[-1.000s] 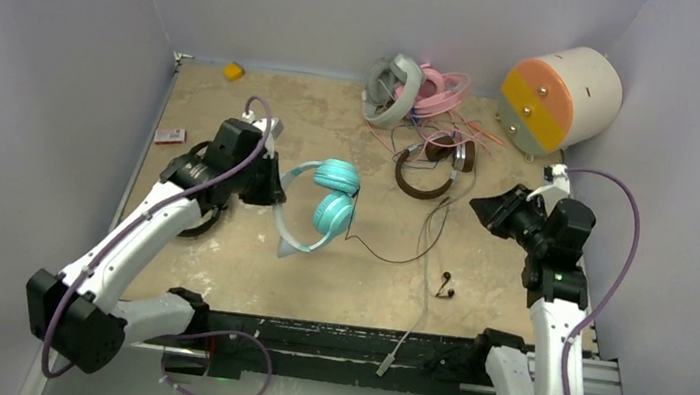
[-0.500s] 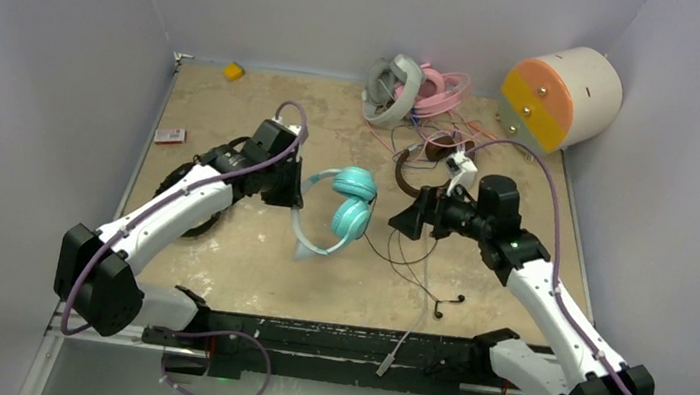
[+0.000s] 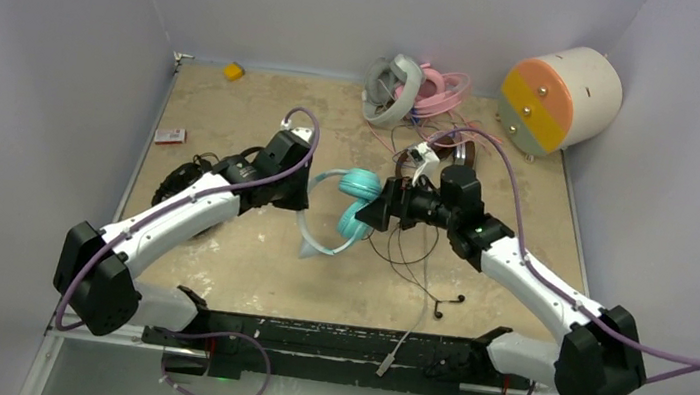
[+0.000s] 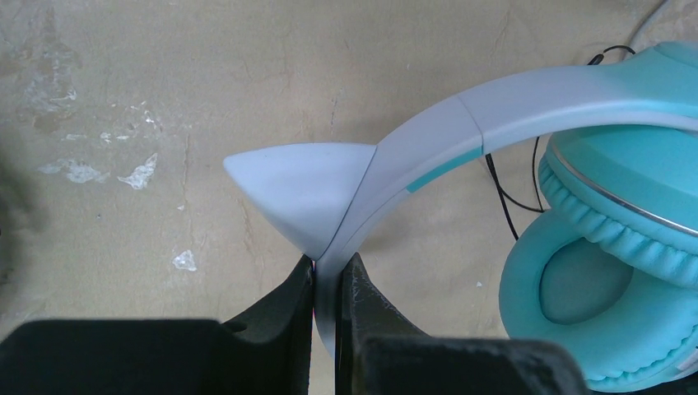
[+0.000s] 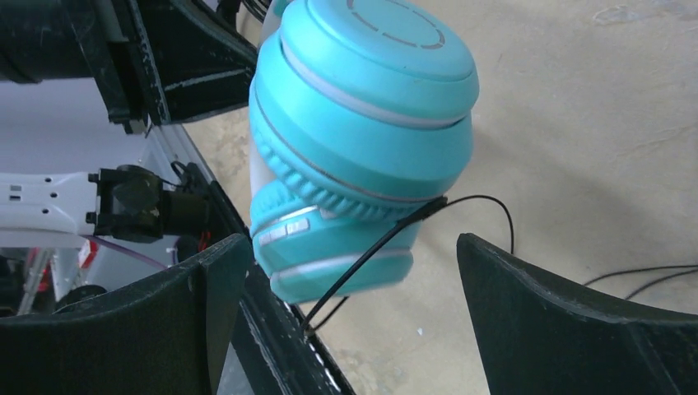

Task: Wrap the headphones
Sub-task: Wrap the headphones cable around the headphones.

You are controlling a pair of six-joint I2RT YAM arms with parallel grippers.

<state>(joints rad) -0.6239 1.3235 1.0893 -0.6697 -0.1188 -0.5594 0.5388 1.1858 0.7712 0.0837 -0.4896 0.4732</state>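
Note:
The teal-and-white headphones [image 3: 352, 210] hang above the middle of the table, ear cups folded together. My left gripper [image 3: 302, 192] is shut on their white headband [image 4: 428, 140], just below a pointed ear-shaped piece [image 4: 300, 185]. My right gripper [image 3: 372, 210] is open right beside the ear cups [image 5: 362, 132], which hang just ahead of its two wide-apart fingers without touching either. The thin black cable [image 5: 387, 239] comes off the lower cup and trails over the table [image 3: 414, 261].
Grey-white [image 3: 391, 90], pink [image 3: 443, 90] and brown-and-silver [image 3: 433, 167] headphones lie tangled at the back. A cream cylinder [image 3: 560, 97] lies at the back right. Black headphones [image 3: 185, 177] sit under my left arm. A yellow piece [image 3: 233, 70] and a red-white one [image 3: 169, 136] lie by the left wall.
My right arm has swung left from the right edge to the teal ear cups and its jaws have opened. My left arm has carried the headphones a little to the right.

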